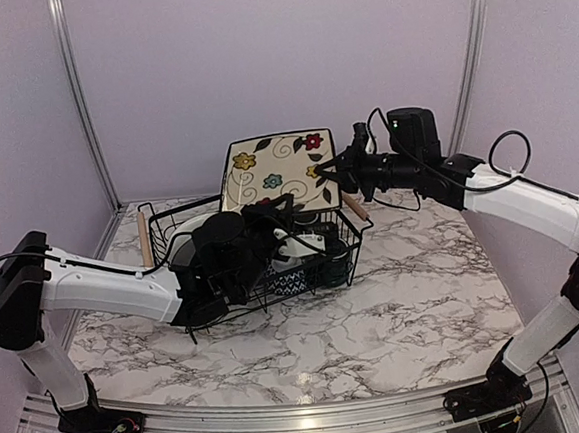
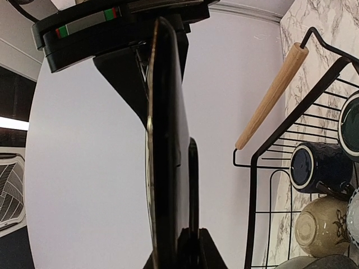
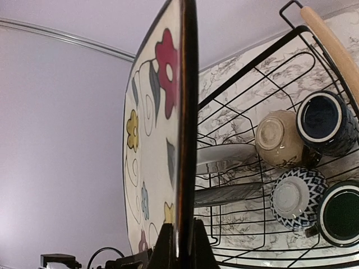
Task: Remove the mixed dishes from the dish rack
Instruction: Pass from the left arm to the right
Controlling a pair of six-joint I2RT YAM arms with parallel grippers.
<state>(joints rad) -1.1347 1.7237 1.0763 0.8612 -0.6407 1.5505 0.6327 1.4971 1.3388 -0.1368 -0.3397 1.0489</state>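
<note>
Where the square plate (image 1: 271,173) stands: upright on edge over the far side of the rack (image 2: 251,213), its flowered face toward the arms.
Left claw (image 2: 176,249): clamped on the plate's rim low down, with the plate seen edge-on between its fingers.
Right claw (image 3: 180,241): clamped on the rim at the plate's right edge.
Handling: probably glazed ceramic, so stiff, slick and easily chipped. It looks heavy for a thin rim pinch and may swing if one grip slackens.
Where to hold: on the rim at two separate edges, keeping the plate vertical.
Also in rack: a navy mug (image 3: 325,120) and a cream bowl (image 3: 277,137), both upside down.
Hard to tell: whether the plate's bottom edge rests on the wires. From overhead, the left arm covers the round plates.
</note>
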